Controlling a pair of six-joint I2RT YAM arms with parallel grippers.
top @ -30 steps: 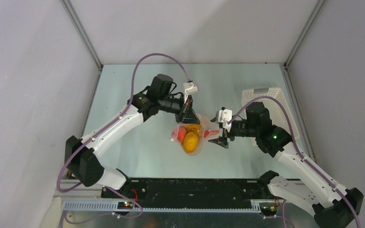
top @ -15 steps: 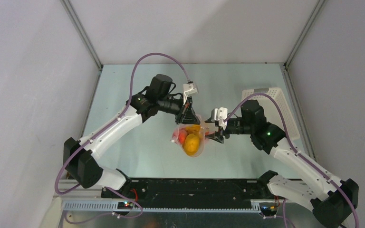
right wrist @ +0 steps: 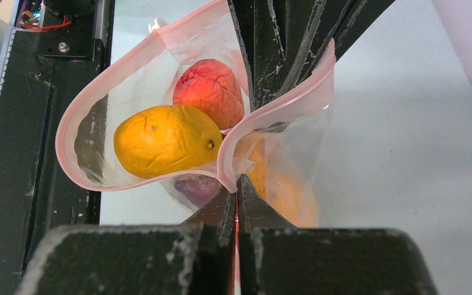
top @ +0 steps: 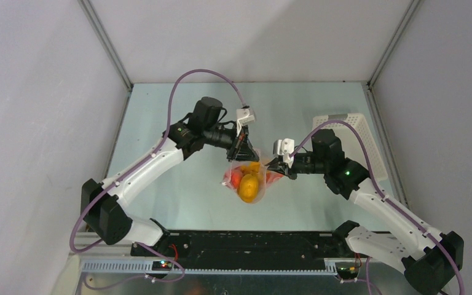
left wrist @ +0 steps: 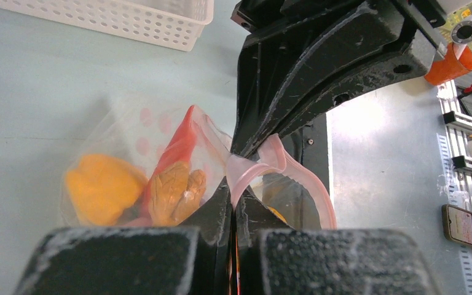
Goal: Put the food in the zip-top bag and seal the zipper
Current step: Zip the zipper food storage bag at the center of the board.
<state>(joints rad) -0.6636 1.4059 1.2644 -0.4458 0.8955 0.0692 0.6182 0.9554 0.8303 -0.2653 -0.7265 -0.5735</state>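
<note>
While left gripper (left wrist: 233, 198) and right gripper (right wrist: 238, 184) are clamping its pink zipper strip (right wrist: 59, 132), I am counting one clear dotted plastic bag (right wrist: 310, 132) hanging between them, holding one wrinkled yellow fruit (right wrist: 166, 140), one red fruit (right wrist: 212, 92), one purple piece (right wrist: 198, 189).

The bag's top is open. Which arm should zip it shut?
Probably right. The right end effector is shut on the pink zipper where both lips meet, with the open loop starting beside it. The left end effector also pinches the zipper, so it can anchor the zip-top bag.
</note>
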